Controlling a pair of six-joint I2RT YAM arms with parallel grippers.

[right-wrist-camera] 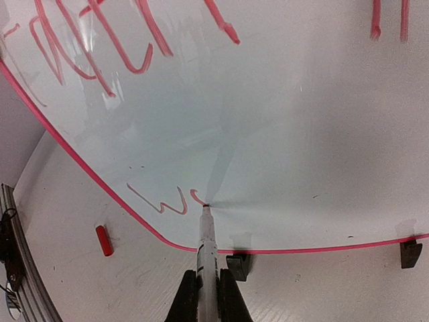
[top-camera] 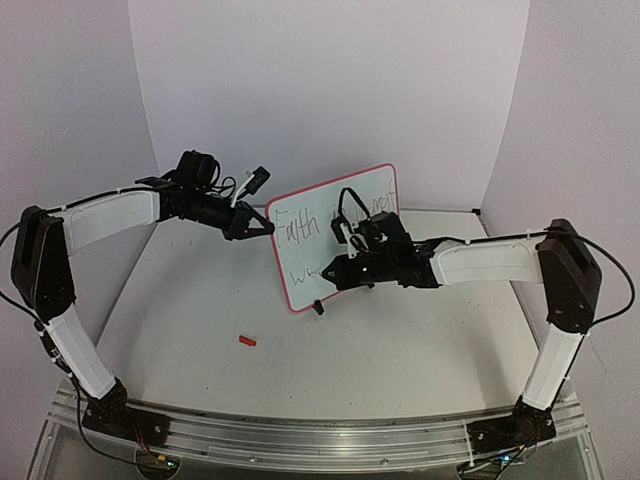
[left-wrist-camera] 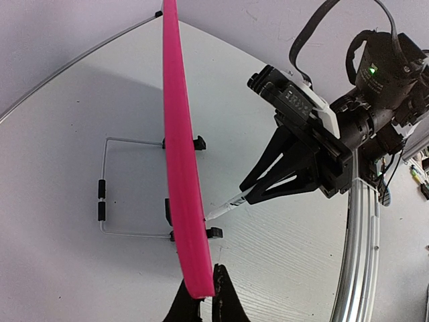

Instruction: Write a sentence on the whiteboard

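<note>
Whiteboard stands tilted at mid-table, its left edge clamped in the closed left gripper; only the left wrist view shows that grip edge-on, plus a wire stand at the board's far side. The right gripper is closed on a marker, and its wrist view alone shows the tip touching the board after a "w" in the lower line of the sentence. A red cap lies on the table, near-left of the board.

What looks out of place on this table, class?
A small red cap lies loose on the table in front of the whiteboard, apart from the marker gripped in the right tool. Probably the marker's own; nothing else stands out.
</note>
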